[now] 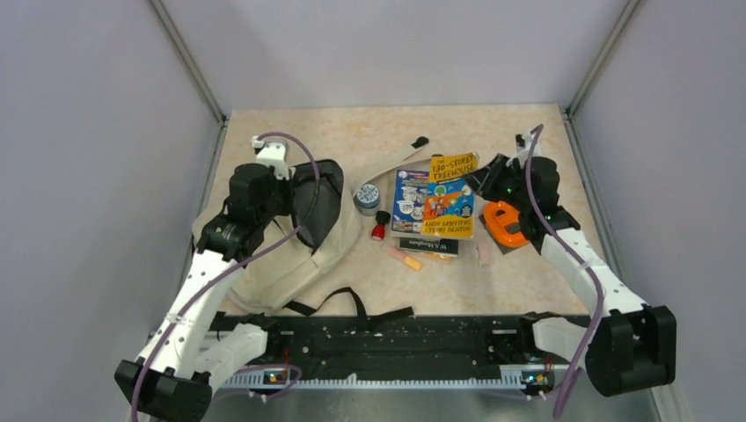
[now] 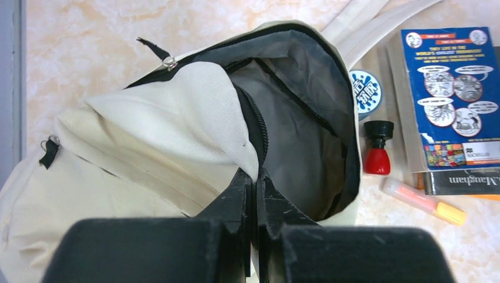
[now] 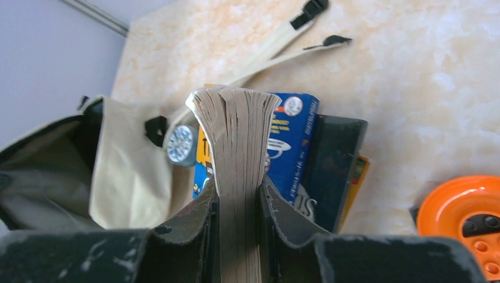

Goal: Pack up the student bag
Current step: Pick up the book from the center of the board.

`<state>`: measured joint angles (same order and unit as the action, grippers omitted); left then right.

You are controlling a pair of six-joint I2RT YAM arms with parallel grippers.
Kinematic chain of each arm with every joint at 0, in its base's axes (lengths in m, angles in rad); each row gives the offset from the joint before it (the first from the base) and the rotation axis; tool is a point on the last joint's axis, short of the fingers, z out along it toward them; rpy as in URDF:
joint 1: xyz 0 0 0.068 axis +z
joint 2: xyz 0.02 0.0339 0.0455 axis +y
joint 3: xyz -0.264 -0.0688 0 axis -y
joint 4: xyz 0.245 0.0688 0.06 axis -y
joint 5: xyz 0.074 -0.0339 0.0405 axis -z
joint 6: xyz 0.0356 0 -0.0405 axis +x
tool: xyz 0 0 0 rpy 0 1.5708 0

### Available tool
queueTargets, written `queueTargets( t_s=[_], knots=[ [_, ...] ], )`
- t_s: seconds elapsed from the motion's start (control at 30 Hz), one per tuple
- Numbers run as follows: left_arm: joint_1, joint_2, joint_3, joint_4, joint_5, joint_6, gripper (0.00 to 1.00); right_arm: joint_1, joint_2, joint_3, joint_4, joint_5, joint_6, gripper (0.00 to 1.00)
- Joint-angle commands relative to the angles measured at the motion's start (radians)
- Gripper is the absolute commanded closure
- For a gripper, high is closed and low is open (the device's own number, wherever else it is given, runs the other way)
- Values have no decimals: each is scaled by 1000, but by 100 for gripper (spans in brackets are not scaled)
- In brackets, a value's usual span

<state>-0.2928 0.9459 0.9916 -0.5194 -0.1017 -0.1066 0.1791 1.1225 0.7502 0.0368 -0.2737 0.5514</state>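
Between the jaws of the left gripper (image 2: 255,197), pressed almost together, sits the zipper rim of the student bag (image 2: 147,135), its dark mouth gaping just beyond the tips. Canvas this soft looks light and floppy and would likely sag shut, so the firmer zipper edge seems the right hold. Clamped in the right gripper (image 3: 239,203), jaws parted only by its thickness, the paperback (image 3: 236,130) stands page edges up: stiff enough, though pages might fan or slip. Beyond those jaws lie other books (image 3: 295,141)
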Motion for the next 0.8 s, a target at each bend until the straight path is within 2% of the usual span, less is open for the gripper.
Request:
queueTargets(
  t_s=[0.0,0.17,0.43,0.6,0.77],
  knots=[
    [0,-47,-5,100,93,2,100,39,-63,104,124,-35,114,100],
    [0,-46,-4,101,130,4,100,185,-7,185,206,37,128,100],
    [1,-51,-4,100,126,5,100,415,270,392,337,61,123,100],
    [0,-56,-6,103,112,1,100,514,454,555,351,67,110,100],
    [0,-60,-9,111,117,-4,100,589,620,695,288,195,22,100]
  ],
)
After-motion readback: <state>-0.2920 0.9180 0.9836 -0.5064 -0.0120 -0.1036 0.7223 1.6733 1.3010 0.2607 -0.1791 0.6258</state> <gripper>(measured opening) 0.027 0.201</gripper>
